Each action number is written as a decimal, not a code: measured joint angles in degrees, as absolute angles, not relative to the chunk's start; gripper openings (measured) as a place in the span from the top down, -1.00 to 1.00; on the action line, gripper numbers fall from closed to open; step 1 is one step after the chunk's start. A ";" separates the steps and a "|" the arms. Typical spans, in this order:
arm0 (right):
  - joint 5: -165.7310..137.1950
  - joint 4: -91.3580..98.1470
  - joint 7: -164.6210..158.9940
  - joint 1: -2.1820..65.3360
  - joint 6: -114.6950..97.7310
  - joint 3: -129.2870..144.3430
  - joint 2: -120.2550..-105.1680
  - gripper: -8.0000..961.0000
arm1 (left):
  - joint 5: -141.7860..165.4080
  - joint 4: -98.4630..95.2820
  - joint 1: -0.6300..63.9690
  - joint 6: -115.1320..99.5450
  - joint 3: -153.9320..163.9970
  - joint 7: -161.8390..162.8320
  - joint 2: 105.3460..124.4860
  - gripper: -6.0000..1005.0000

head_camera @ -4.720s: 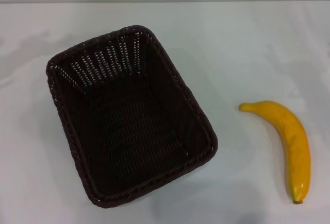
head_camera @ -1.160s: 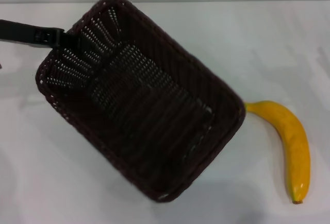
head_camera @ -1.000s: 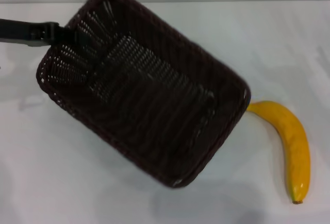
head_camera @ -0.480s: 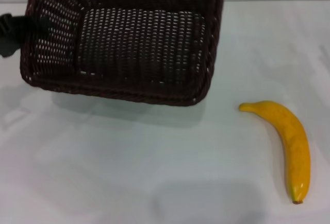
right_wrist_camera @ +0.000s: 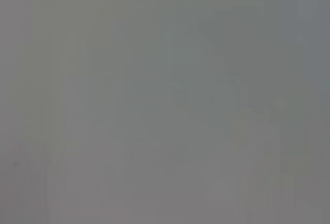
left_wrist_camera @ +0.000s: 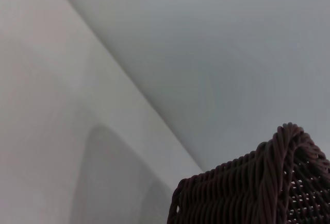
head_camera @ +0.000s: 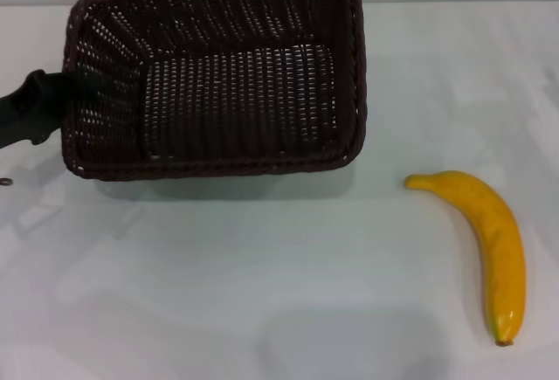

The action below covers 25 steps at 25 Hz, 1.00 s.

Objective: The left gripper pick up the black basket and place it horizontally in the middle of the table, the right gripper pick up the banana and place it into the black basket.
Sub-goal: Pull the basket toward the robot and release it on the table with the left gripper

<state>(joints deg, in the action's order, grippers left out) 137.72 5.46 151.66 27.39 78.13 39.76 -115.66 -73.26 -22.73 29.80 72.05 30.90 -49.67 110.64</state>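
Toward the far left of the white table (head_camera: 262, 293) we found the black basket (head_camera: 218, 74), a rectangular dark woven wicker thing with a braided rim, open-weave sloping sides and rounded corners, its long side lying across our view. At its left short end sat the left gripper (head_camera: 52, 105), clamped on the rim. Well apart, at the near right, lay the banana (head_camera: 489, 240), curved, smooth, yellow-orange, stem toward the basket.
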 joint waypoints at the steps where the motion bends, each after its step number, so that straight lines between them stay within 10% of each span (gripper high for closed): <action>1: 137.72 5.66 151.68 27.39 77.88 39.71 -115.65 -0.76 | -73.22 -22.40 30.02 71.55 30.94 -49.61 110.66 0.42; 19: 137.94 8.22 152.75 26.84 74.81 39.19 -115.39 -0.76 | -68.05 -22.45 35.19 69.90 31.02 -46.36 110.49 0.34; 22: 138.04 8.22 152.87 26.82 74.75 39.19 -115.39 -0.76 | -67.90 -22.49 35.51 69.97 31.02 -46.52 110.61 -0.12; 25: 138.11 8.22 153.07 26.81 74.75 39.19 -115.39 -0.76 | -67.47 -22.77 35.59 70.26 31.03 -47.38 110.63 -0.17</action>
<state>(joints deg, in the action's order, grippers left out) 138.11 8.22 153.07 26.81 74.75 39.19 -115.39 -67.47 -22.77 35.59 70.26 31.03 -47.38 110.63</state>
